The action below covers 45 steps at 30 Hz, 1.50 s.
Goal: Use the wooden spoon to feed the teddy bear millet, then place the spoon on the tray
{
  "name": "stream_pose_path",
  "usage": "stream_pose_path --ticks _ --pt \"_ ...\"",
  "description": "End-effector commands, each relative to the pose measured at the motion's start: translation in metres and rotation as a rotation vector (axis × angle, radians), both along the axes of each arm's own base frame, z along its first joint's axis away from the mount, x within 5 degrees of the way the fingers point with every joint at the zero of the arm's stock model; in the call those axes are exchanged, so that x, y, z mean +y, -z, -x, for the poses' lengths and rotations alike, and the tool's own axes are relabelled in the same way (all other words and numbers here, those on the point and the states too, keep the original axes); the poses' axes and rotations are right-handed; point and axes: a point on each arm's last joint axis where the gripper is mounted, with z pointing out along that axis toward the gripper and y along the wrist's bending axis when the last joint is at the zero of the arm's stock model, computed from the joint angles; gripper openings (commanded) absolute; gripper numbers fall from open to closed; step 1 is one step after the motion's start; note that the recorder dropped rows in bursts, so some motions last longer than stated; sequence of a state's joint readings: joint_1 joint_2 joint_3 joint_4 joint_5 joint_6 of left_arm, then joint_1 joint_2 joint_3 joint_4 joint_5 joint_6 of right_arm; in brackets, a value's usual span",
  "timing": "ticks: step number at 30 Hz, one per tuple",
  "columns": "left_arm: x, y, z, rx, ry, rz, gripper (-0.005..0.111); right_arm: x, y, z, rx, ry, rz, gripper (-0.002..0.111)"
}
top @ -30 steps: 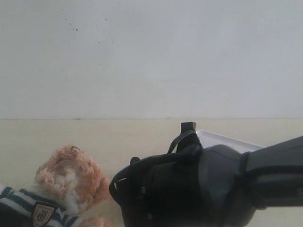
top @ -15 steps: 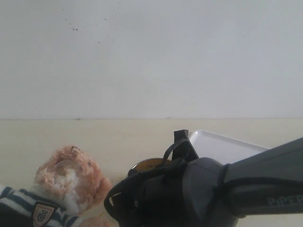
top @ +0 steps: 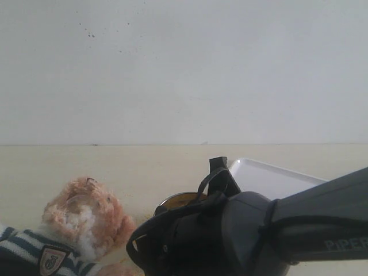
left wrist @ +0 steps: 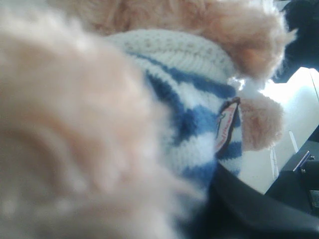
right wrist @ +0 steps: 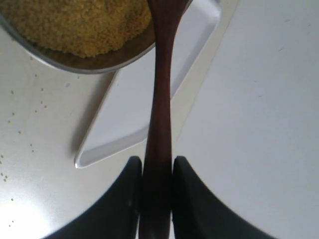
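Note:
The teddy bear sits at the lower left of the exterior view, head tilted. Its tan fur and striped shirt fill the left wrist view. My left gripper is shut on the bear, and only one black finger shows, against the shirt. My right gripper is shut on the handle of the wooden spoon. The handle points toward the metal bowl of yellow millet, and the spoon's bowl is cut off at the frame edge. The white tray lies beside the bowl.
My right arm covers much of the lower exterior view, with the metal bowl's rim and the tray behind it. Loose millet grains are scattered on the cream table. A plain white wall stands at the back.
My right arm moved left and lower, uncovering the bowl's rim and more of the tray, then stayed still for the last half second. The bear has not moved.

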<state>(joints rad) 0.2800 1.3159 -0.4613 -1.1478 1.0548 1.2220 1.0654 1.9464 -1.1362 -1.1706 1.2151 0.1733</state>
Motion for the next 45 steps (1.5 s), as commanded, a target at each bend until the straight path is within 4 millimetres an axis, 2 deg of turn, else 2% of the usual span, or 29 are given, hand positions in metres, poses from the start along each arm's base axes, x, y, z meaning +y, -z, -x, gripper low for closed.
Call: stream_pose_path --ticks 1,22,32,40,45 --pt "-0.001 -0.003 0.001 -0.014 0.0 0.016 0.004 0.001 -0.003 -0.002 -0.024 -0.023 0.02 0.0" --pt "-0.001 -0.003 0.001 -0.014 0.0 0.016 0.004 0.002 -0.008 -0.009 -0.063 -0.085 0.079 0.0" --pt "-0.001 -0.003 0.001 -0.014 0.0 0.016 0.004 -0.002 0.006 -0.015 -0.036 -0.06 0.11 0.0" --pt "-0.001 -0.003 0.001 -0.014 0.0 0.016 0.004 -0.006 0.014 -0.006 0.047 0.049 0.032 0.0" --pt "-0.001 -0.003 0.001 -0.014 0.0 0.016 0.004 -0.006 0.014 -0.006 0.046 0.057 0.023 0.0"
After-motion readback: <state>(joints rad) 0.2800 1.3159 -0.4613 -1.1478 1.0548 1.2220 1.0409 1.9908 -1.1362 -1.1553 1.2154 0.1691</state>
